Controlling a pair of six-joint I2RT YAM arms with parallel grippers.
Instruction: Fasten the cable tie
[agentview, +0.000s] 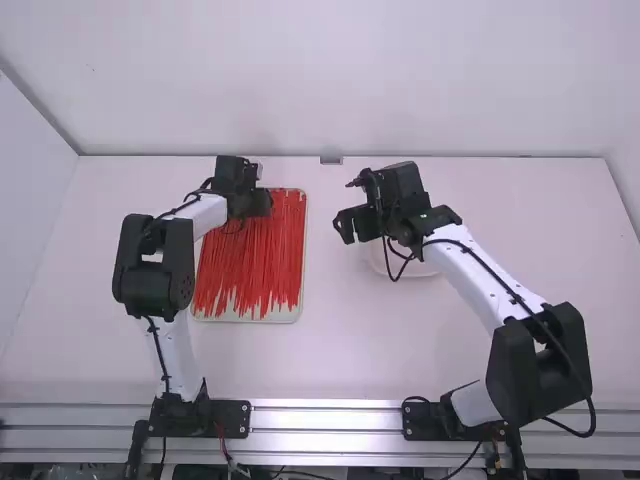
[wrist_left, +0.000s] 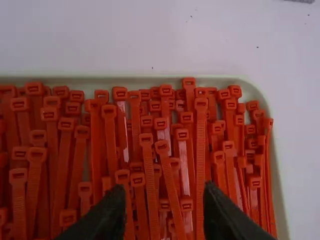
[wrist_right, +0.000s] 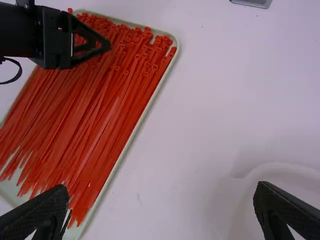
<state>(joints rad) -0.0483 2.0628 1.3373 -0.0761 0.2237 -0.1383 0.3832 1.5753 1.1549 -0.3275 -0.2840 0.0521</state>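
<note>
Left end effector (wrist_left: 164, 189) sits low over the far end of the tray (wrist_left: 150, 80). Its fingers are apart, with several heads of the orange cable ties (wrist_left: 150, 150) between the tips; I cannot tell whether the tips touch the pile. The ties lie in a thick heap lengthwise on the tray, heads toward its far edge, on the white tabletop (agentview: 520, 210). Right end effector (wrist_right: 157, 197) hangs above the tabletop to the tray's right, fingers spread wide and holding nothing, beside a shallow white container (wrist_right: 285, 172).
</note>
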